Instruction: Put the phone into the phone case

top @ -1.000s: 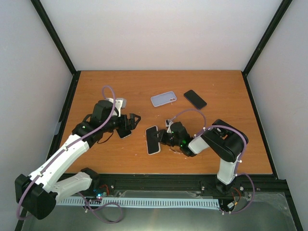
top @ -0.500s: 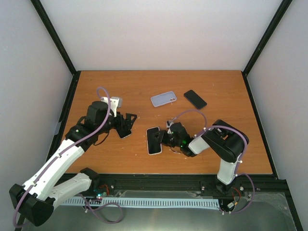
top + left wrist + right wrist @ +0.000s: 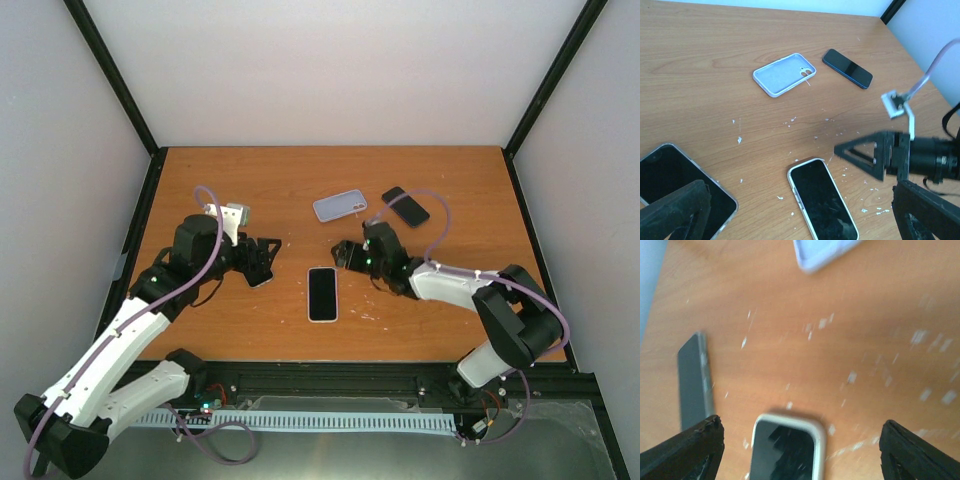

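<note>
A white-rimmed phone lies flat toward the table's near edge. The left gripper and right gripper flank it, fingers spread wide, pinching nothing.

The left arm reaches forward and rightward from its base with the left gripper pointing right, jaws spread wide and holding nothing, while the right arm stretches low to the left, the right gripper facing left, jaws apart and empty.
</note>
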Robot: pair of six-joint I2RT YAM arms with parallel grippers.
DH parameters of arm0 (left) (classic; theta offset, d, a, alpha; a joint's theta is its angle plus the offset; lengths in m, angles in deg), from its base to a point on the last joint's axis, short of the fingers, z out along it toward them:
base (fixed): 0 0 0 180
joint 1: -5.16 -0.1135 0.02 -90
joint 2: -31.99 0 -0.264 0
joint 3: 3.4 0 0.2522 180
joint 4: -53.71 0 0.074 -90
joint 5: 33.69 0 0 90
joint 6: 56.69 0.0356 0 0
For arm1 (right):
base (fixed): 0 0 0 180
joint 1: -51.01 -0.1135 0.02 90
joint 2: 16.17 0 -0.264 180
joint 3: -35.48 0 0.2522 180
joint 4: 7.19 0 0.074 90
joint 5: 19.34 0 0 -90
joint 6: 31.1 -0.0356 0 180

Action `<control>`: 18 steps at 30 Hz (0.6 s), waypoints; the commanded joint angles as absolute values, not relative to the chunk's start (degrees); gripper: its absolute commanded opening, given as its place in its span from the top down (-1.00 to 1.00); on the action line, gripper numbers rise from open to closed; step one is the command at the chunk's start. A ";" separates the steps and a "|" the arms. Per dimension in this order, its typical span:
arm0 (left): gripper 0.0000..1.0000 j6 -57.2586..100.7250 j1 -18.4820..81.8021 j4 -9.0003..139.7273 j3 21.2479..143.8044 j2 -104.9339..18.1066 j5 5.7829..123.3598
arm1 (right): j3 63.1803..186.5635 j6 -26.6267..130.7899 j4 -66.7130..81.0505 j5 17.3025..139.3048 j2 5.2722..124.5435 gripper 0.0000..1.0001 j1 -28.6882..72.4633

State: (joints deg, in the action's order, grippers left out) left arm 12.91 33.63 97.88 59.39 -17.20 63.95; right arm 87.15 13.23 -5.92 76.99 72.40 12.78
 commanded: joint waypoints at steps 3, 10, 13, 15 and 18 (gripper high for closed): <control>-0.99 14.21 33.90 96.85 59.30 -15.66 63.49 | 103.91 34.51 17.67 65.31 73.91 -0.91 19.93; -0.99 14.15 33.90 96.38 58.91 -15.05 65.18 | 118.65 47.90 26.52 63.43 85.05 -1.00 28.45; -0.99 14.43 33.90 96.14 58.83 -15.01 65.79 | 121.97 52.17 25.82 64.76 89.05 -1.00 31.12; -0.99 14.43 33.88 95.99 58.79 -15.09 66.15 | 124.60 54.16 26.17 66.14 92.12 -1.00 32.80; -0.99 14.53 33.90 95.94 58.79 -15.17 66.47 | 130.76 55.68 29.69 67.88 97.70 -1.00 35.37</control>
